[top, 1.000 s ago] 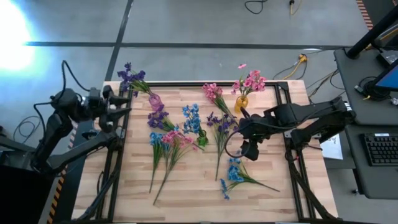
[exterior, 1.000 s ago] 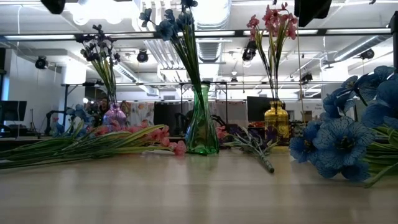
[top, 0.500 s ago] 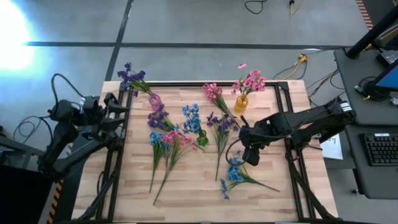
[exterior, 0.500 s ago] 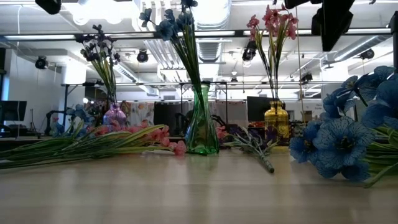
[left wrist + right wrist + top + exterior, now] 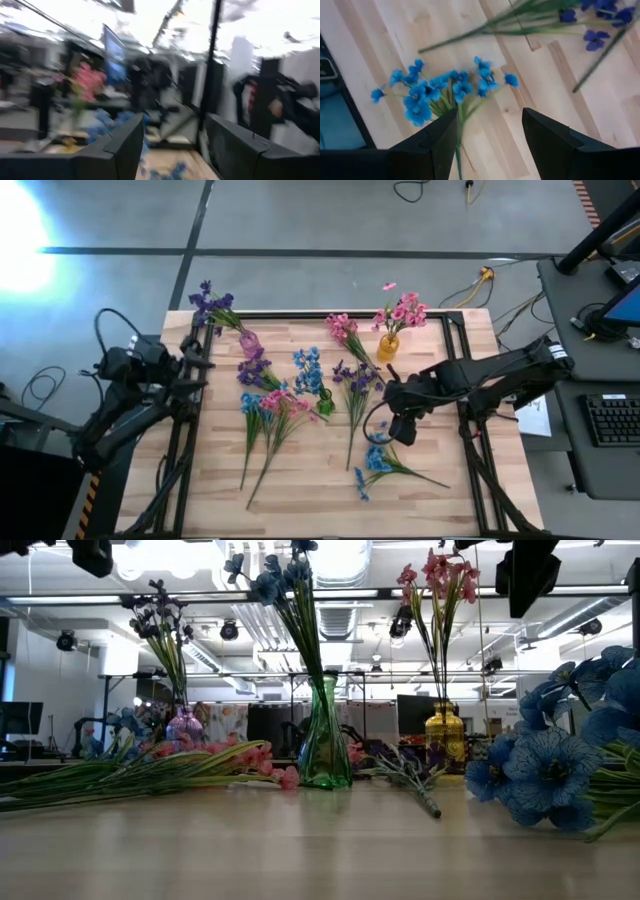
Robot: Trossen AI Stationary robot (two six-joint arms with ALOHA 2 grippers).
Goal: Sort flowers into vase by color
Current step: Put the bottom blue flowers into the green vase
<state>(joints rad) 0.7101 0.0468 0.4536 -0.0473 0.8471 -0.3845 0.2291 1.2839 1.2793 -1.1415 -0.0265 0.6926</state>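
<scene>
Wooden table (image 5: 310, 490), right claw (image 5: 397, 429) open, empty, above blue flowers (image 5: 377, 459)

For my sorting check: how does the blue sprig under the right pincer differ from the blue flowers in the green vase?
The blue sprig lies flat on the table near the front; the vase's blue flowers stand upright, stems inside the green vase. The sprig is unsorted, beneath the open right pincer. Both share the same blue colour.

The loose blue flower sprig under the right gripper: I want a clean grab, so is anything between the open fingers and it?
Nothing visible is. The right gripper, fingers open, hangs above the blue flower sprig lying alone on the bare wooden table; the purple sprigs lie farther off.
</scene>
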